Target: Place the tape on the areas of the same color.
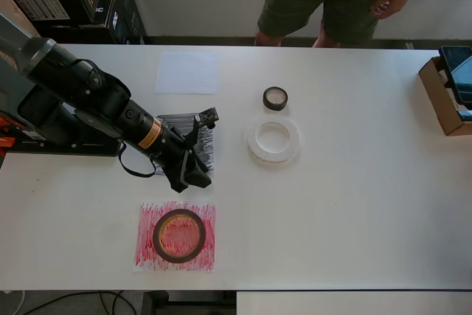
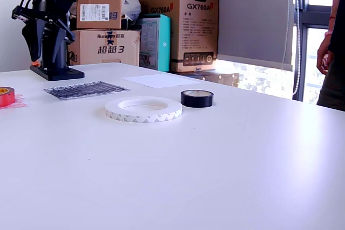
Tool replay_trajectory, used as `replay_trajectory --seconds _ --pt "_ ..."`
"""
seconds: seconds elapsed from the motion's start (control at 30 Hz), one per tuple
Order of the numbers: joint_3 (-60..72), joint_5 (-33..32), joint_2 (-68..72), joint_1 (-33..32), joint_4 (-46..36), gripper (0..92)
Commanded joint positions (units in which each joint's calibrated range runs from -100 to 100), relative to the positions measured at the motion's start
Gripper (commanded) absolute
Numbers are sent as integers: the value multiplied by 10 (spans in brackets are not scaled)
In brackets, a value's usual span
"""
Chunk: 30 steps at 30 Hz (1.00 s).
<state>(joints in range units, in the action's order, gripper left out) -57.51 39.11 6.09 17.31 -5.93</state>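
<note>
A single Piper arm reached across a white table, its gripper raised over the scribbled black sheet in the overhead view, fingers partly open and holding nothing. The dark-red roll with its yellowish core lay flat inside the scribbled red sheet, at about 6 o'clock from the gripper and well apart from it. The wide translucent-white ring rested on bare tabletop at roughly 3 o'clock from the gripper, and the small black roll sat just beyond it, at about 12 o'clock from the ring, the two near each other but not touching. The plain white sheet lay uncovered at about 12 o'clock from the gripper, toward the table's far edge. In the exterior view the arm stood tall on its base at that view's left, with the white ring and black roll in the foreground and cardboard boxes stacked behind. A person in dark shorts stood at the far side of the table, and a brown box sat at the overhead view's right edge.
</note>
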Motion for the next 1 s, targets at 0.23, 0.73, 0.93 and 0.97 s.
replay_trajectory --seconds 0.23,0.73,0.93,0.97 --pt "9 1 3 -103 -1 394" --pt "64 2 89 -142 -1 760" --pt "175 1 168 -153 -1 764" --pt "198 1 182 -154 -1 764"
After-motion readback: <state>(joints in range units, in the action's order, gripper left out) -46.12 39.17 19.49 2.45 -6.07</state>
